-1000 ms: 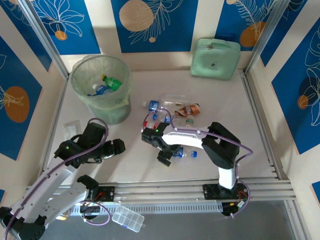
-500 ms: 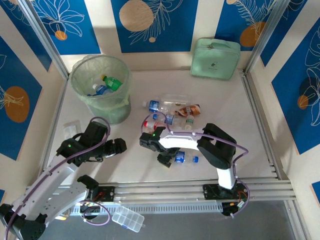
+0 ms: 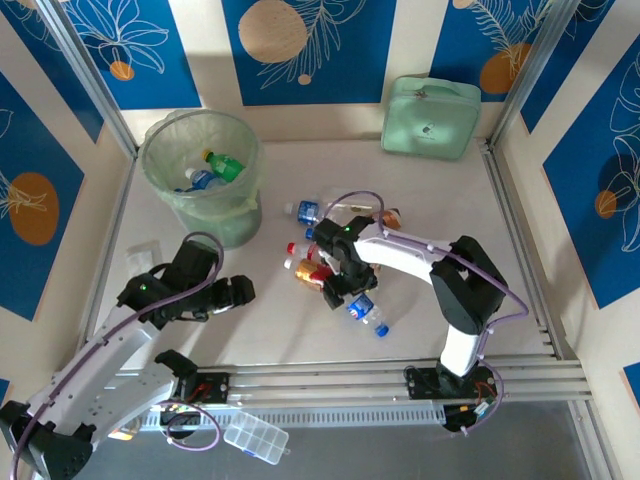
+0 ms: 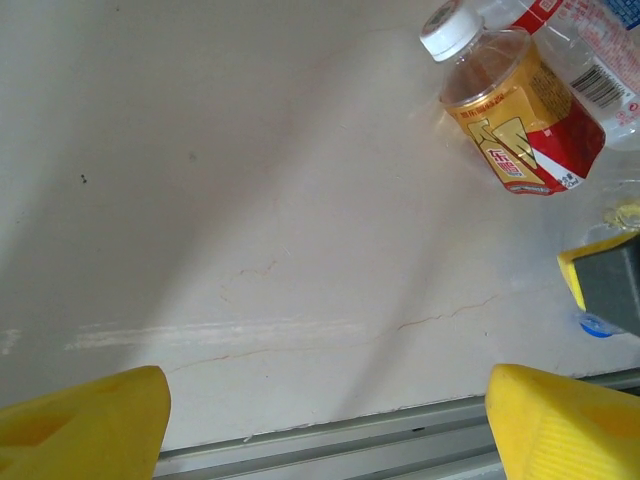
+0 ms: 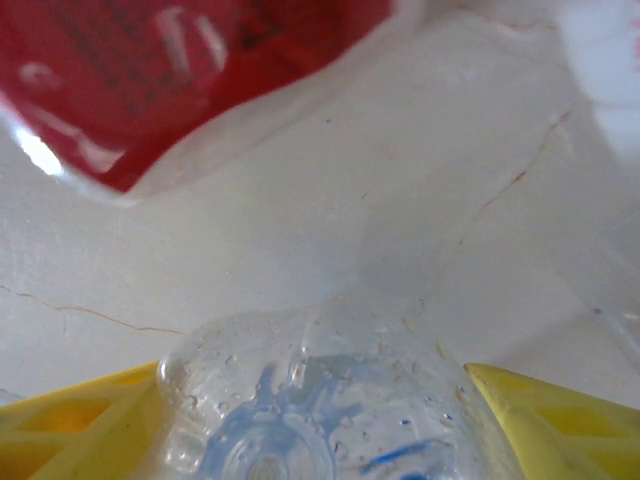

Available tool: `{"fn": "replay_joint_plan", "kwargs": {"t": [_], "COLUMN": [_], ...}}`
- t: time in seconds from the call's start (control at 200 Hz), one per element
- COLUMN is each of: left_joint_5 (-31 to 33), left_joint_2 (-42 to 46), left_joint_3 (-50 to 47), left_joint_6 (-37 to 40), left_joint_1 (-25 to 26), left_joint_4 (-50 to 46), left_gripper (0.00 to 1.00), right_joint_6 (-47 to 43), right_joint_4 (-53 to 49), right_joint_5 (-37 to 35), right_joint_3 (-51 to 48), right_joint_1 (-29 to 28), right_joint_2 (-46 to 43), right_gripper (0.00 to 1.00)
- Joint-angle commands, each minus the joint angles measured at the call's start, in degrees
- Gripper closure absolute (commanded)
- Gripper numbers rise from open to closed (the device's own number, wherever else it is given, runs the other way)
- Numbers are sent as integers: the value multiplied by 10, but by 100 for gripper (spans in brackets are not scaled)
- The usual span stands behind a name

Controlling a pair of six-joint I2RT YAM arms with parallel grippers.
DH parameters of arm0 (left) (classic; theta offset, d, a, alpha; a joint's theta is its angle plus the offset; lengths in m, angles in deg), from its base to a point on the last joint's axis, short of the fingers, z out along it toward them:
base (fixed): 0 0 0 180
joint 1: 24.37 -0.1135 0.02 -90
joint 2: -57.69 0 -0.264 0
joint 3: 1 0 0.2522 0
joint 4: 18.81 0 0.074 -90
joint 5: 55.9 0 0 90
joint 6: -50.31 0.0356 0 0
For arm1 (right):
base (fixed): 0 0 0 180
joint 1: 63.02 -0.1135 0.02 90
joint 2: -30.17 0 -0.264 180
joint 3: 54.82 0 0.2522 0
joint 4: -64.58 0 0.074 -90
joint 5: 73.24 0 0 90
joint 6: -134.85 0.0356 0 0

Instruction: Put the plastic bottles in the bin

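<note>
My right gripper (image 3: 343, 288) is shut on a clear blue-labelled bottle (image 3: 364, 311) near the table's middle. In the right wrist view its round base (image 5: 300, 420) fills the gap between both yellow fingers (image 5: 90, 410). My left gripper (image 3: 235, 292) hangs open over bare table to the left, its yellow fingertips (image 4: 80, 420) wide apart. An orange-labelled white-capped bottle (image 4: 510, 120) lies ahead of it, also seen from above (image 3: 310, 272). More bottles lie behind: a red-capped one (image 3: 298, 250) and a blue-labelled one (image 3: 307, 211). The bin (image 3: 165, 190) stands at the back left with a green bottle (image 3: 225, 163) inside.
A mint-green zippered case (image 3: 430, 117) leans on the back wall. A clear compartment box (image 3: 256, 437) lies below the metal rails (image 3: 400, 378) at the front. A red-labelled bottle (image 5: 150, 80) lies close ahead of the right fingers.
The right arm turned its gripper in place, and its jaws closed on the blue-labelled bottle, which turned from lying sideways to diagonal. The left arm stayed still.
</note>
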Motion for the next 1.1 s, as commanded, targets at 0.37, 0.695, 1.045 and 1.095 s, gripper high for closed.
{"fn": "replay_joint_plan", "kwargs": {"t": [0.37,0.695,1.045,1.095], "left_joint_5": [-78,-110,-197,-214], "left_joint_2": [-6,3,-100,-119], "left_joint_3": [15,59,116,123], "left_joint_6": [42,177,280,280], "left_joint_1": [-4,7,71,80], "left_joint_4": [86,199,387,407], "left_gripper": [14,12,4,4], "right_joint_6": [26,43,101,115], "right_joint_4": [26,67,135,147], "right_joint_5": [151,275,386,392], "right_joint_3": [-13,12,90,95], "right_joint_1": [51,112,141,145], "right_joint_2": [-95,-223,-244,-246], "right_gripper": [30,30,30,30]}}
